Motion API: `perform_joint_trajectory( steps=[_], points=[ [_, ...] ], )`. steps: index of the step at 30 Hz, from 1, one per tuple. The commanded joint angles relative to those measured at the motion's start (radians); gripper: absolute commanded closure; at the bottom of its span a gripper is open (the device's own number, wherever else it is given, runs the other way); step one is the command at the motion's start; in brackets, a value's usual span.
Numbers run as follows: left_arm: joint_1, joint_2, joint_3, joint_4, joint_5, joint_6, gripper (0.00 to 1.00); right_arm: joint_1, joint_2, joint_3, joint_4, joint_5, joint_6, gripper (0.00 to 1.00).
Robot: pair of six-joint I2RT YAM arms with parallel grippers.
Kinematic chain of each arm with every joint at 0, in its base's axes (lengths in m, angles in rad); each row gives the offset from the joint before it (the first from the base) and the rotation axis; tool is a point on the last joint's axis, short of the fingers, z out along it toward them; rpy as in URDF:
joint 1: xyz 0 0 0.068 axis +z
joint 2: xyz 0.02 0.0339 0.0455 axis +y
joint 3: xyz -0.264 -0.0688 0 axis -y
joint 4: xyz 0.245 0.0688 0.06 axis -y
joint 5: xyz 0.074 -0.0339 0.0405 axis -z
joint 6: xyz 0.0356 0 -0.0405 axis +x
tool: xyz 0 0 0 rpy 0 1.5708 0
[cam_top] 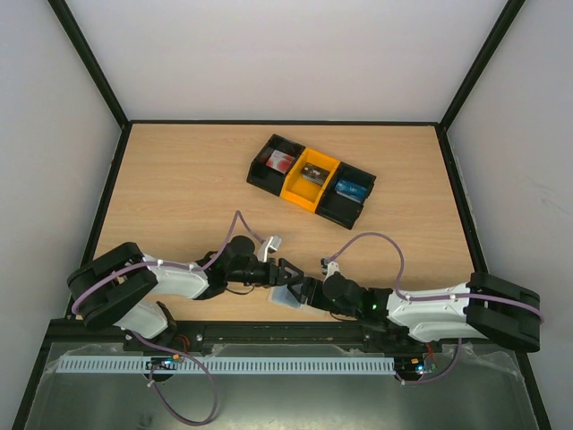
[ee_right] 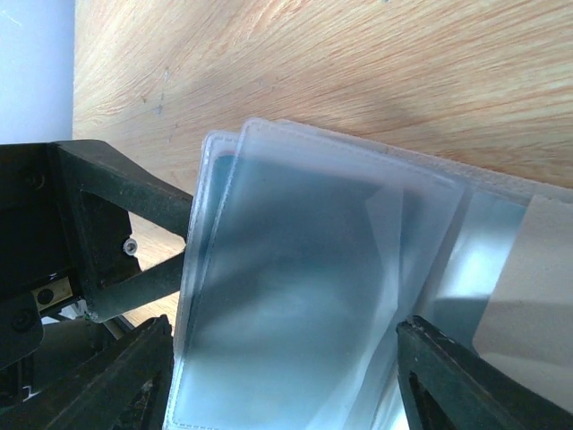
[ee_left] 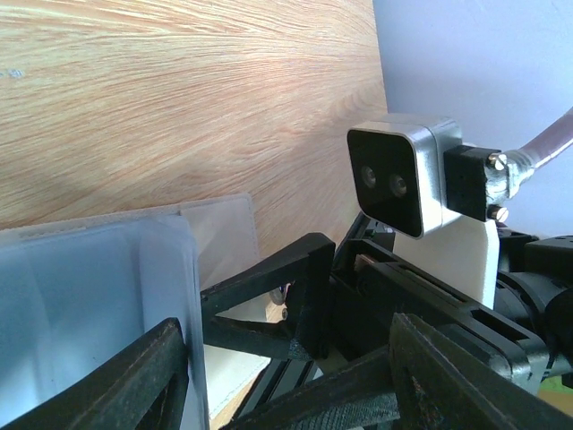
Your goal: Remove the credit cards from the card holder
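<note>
Over on the left fingers (ee_left: 152, 376): spread wide, one finger right against an edge of the flat translucent pale grey-blue plastic card sleeve (ee_right: 313, 296). Whether it's pinched, can't tell. The sleeve sits between both sets of fingers, close to the wooden bench's (cam_top: 179, 179) near edge. Now the right fingers (ee_right: 466, 376): gaping too, the sleeve filling their gap. Bare bench runs beyond the fingertips to the black-and-yellow three-compartment tray (cam_top: 261, 179), a small red plastic card (cam_top: 280, 161) in its left compartment.
</note>
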Motion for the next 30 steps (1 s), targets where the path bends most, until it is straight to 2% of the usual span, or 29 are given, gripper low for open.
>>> perform_joint_trajectory(
  steps=[1, 10, 20, 30],
  points=[
    [-0.010, 0.007, 0.007, 0.015, 0.030, 0.002, 0.37, 0.003, 0.008, 0.005, -0.005, 0.044, 0.013, 0.34],
    [-0.010, 0.007, 0.000, 0.027, 0.027, -0.006, 0.37, 0.003, -0.026, 0.000, -0.075, 0.072, 0.022, 0.43],
    [-0.010, 0.001, -0.010, 0.021, 0.011, -0.002, 0.37, 0.003, -0.083, -0.025, -0.178, 0.109, 0.035, 0.48],
    [-0.010, 0.008, -0.015, 0.047, 0.013, -0.011, 0.37, 0.003, -0.229, -0.067, -0.300, 0.174, 0.088, 0.52]
  ],
)
